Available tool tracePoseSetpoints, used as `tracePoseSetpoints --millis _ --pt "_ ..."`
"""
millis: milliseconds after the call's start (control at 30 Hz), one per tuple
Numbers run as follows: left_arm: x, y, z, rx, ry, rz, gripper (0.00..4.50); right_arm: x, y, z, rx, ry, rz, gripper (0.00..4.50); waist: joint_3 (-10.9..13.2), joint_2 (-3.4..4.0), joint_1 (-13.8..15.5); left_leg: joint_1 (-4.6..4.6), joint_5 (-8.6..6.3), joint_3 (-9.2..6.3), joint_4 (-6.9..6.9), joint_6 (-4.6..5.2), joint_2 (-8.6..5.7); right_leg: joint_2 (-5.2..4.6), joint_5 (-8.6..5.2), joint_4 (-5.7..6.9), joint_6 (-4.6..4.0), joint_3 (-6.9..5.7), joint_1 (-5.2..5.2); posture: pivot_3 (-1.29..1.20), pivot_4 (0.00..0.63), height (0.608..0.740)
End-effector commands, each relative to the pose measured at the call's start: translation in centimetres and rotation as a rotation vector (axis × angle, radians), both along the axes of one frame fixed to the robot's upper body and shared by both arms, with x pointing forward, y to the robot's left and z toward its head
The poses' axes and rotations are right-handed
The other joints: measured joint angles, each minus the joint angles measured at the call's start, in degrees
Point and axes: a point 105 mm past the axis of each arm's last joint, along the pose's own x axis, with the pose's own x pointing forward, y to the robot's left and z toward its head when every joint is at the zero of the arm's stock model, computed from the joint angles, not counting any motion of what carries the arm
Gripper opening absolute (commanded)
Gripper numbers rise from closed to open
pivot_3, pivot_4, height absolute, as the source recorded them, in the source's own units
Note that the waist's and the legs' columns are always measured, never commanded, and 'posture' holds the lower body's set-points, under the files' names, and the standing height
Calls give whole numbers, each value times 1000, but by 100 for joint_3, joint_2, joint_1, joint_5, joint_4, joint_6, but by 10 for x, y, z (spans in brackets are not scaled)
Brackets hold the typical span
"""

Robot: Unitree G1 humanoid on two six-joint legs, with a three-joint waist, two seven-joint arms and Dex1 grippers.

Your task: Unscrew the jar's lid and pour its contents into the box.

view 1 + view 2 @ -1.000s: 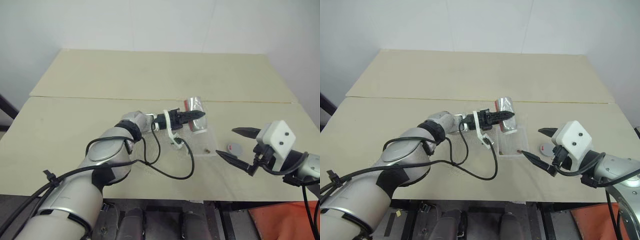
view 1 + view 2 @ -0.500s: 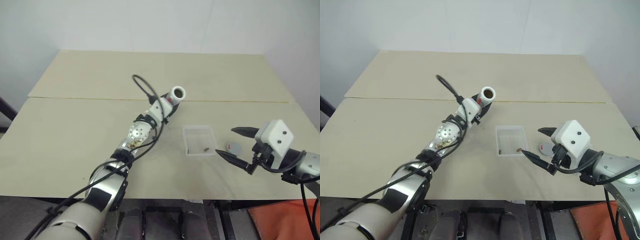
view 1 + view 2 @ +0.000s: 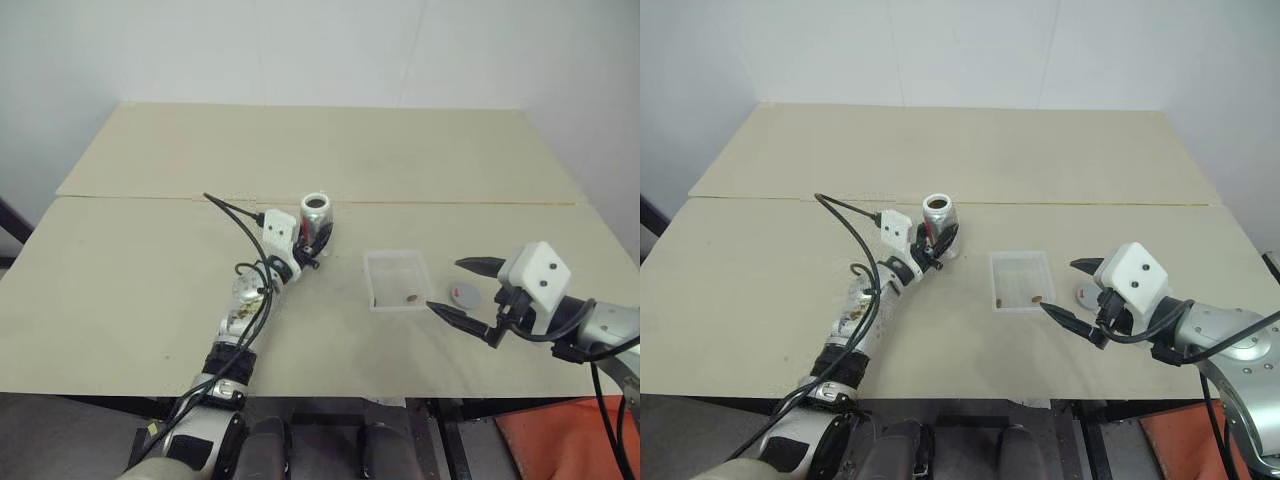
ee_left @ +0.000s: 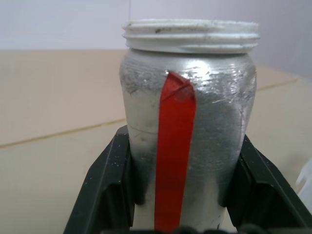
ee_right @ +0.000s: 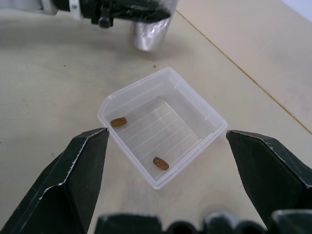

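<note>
step: pour looks done, 2 brown bits (image 5: 160, 163) in clear plastic box (image 3: 397, 281) | left gripper (image 3: 312, 238) clamps upright silver jar (image 3: 317, 220), box's 9 o'clock | right gripper (image 3: 462, 290) jaws spread, empty | grey lid (image 3: 466, 294) at box's 3 o'clock | next: set jar down, I'd guess

A pale beige desk (image 3: 150, 270) fills most of the scene, its top made of two boards meeting along a straight seam (image 3: 480, 202) that runs across its width. Behind it rises a plain white wall (image 3: 300, 50), evenly lit. An orange-red patch (image 3: 545, 440) lies low beyond the desk's near right corner.
</note>
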Motion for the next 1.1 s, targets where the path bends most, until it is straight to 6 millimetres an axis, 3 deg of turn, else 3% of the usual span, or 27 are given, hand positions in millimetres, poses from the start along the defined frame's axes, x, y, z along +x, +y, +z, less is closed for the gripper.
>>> tracePoseSetpoints --millis 33,233,500,633,933,1033,1100 --pt "-5 -5 3 94 -105 -27 1964 -1 3 9 21 -50 6 4466 -1 1 -1 0 0 1 0 0 0 0 0 0 0 -1 0 0 150 740" --pt "-6 2 -9 35 -49 -11 1964 0 3 10 16 -60 -6 4466 -2 3 -4 1 -1 -1 -1 1 1 0 0 0 0 1 0 0 150 740" --pt "-11 6 -14 24 -37 -2 4461 2 2 10 12 -64 -11 4500 -3 4 -6 1 -1 0 -1 2 2 0 0 1 0 1 -1 0 150 740" --pt "-14 16 -7 18 -43 8 4461 2 2 9 6 -63 -8 4500 -3 4 -5 1 -1 0 -1 2 2 0 0 -1 0 2 -1 0 150 740" --pt "-54 49 29 159 -74 21 4461 6 -1 15 -1 -87 -3 4500 -6 8 -18 6 -2 0 -5 2 7 2 1 0 -1 7 0 0 150 740" --pt "-75 63 40 153 -43 5 4461 7 -2 16 -11 -90 13 4500 -6 9 -12 7 -2 0 -5 2 7 2 0 0 -1 7 0 0 150 740" --pt "-100 72 47 186 -46 -117 4461 7 -8 17 -18 -78 32 4500 -6 10 -32 5 -2 0 -6 2 10 2 0 0 -2 7 -3 0 150 740"
